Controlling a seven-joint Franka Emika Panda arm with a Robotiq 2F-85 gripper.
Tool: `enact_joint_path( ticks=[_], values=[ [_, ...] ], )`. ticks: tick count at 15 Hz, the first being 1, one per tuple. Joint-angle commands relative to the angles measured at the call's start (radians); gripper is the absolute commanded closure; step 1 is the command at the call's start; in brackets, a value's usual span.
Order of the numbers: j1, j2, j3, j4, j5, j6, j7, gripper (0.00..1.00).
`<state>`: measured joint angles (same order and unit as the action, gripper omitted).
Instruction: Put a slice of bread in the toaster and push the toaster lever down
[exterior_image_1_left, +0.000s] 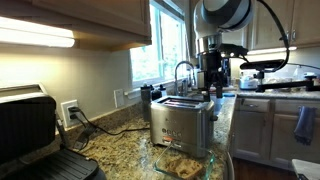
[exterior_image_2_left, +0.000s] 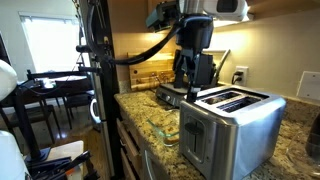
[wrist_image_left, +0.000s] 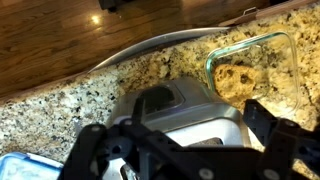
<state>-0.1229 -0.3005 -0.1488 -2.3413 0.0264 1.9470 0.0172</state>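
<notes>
The brushed steel toaster (exterior_image_1_left: 185, 122) stands on the granite counter and shows in both exterior views (exterior_image_2_left: 232, 125). In the wrist view its top (wrist_image_left: 190, 105) lies right below the camera. A slice of bread (wrist_image_left: 240, 82) lies in a glass dish (wrist_image_left: 285, 50) beside the toaster, and the bread also shows in an exterior view (exterior_image_1_left: 183, 161). My gripper (wrist_image_left: 180, 128) hangs just above the toaster's far end (exterior_image_1_left: 210, 82), also visible in the exterior view (exterior_image_2_left: 195, 78). Its fingers are spread wide with nothing between them.
A big black grill press (exterior_image_1_left: 30, 130) stands at one end of the counter by a wall outlet (exterior_image_1_left: 69, 111). A sink faucet (exterior_image_1_left: 183, 70) and window lie behind the toaster. The counter edge (wrist_image_left: 60, 80) drops to a wooden floor.
</notes>
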Motion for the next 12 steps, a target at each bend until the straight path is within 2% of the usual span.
enact_joint_path(
  ticks=[1, 4, 12],
  values=[
    [-0.010, -0.064, 0.005, -0.075, -0.005, 0.031, -0.010, 0.00],
    [-0.015, -0.085, 0.000, -0.100, -0.012, 0.027, -0.014, 0.00],
    [-0.012, -0.011, -0.014, -0.008, -0.051, 0.024, -0.104, 0.00]
  ],
)
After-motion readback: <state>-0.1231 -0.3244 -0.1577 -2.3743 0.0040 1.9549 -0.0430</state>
